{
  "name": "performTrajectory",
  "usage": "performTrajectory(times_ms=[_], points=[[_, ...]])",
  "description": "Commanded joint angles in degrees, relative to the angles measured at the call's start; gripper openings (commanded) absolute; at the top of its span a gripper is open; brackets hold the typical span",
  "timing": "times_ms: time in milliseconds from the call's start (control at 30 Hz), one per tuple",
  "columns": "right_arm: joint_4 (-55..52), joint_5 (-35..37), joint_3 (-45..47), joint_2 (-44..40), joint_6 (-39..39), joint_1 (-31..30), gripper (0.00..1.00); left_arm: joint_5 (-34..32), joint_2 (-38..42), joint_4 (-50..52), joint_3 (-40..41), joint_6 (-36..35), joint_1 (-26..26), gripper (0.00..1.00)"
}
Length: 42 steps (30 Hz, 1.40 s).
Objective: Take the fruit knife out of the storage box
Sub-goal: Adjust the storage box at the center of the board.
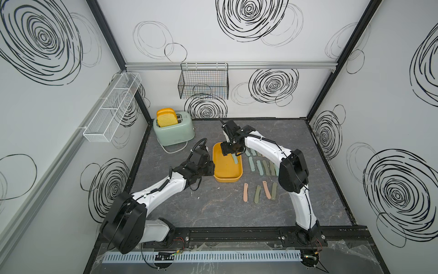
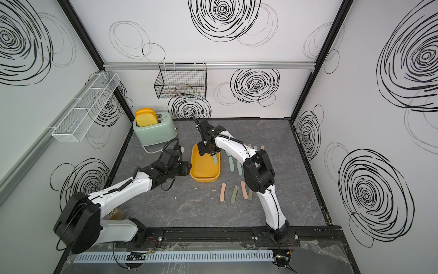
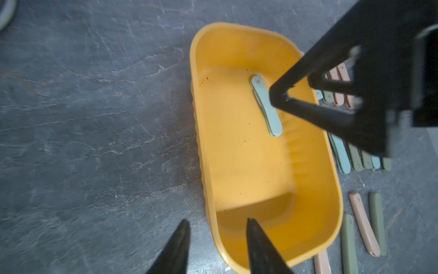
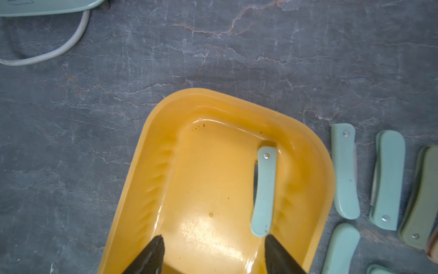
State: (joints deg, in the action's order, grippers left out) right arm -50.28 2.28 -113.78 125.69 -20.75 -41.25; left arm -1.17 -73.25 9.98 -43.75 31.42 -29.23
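Pre-grasp, pick step. Only one fruit knife (image 4: 264, 192) inside storage box (image 1: 227, 179): pale teal, folded, flat on the floor by the long wall nearest the other knives (image 1: 258, 166) laid out on the bench (image 1: 189, 208). Right jaws wide, empty, above box interior, one tip just beside knife end. Left jaws parted, empty, straddling box wall near a corner, not visibly clamped. Next, probably: centre right jaws over handle, drop, close across narrow width. Tight clearance to wall.
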Motion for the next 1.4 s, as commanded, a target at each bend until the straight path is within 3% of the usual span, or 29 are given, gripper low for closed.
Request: performTrajectory(times_ms=[0, 67, 133, 500, 800, 933, 1367], points=[[-2.84, 4.65, -0.54, 2.65, 3.69, -0.83, 0.73, -4.62, 5.31, 3.45, 0.28, 0.82, 0.14, 0.74], [-2.54, 5.77, -0.88, 3.73, 4.72, -0.85, 0.73, -7.02, 8.42, 4.69, 0.86, 1.1, -0.03, 0.91], [-2.54, 6.7, -1.53, 4.93, 5.4, -0.77, 0.72, -8.51, 11.15, 5.05, 1.78, 1.19, -0.03, 0.98], [-3.55, 9.95, -3.95, 10.27, 7.0, -0.03, 0.71, -9.84, 21.07, 6.15, 2.84, -0.35, 1.14, 0.98], [-2.44, 3.83, -4.96, 12.95, 7.1, 1.78, 0.82, -6.89, 20.88, 5.64, 3.96, -1.62, 4.31, 0.98], [-3.33, 1.96, -7.13, 15.12, 6.5, 2.03, 0.83, -5.23, 20.53, 4.51, 4.55, -1.6, 5.58, 0.98], [2.19, -9.85, -9.09, 13.98, 6.8, 1.03, 0.7, -3.65, 19.37, 3.9, 4.19, -2.63, 9.06, 0.98]])
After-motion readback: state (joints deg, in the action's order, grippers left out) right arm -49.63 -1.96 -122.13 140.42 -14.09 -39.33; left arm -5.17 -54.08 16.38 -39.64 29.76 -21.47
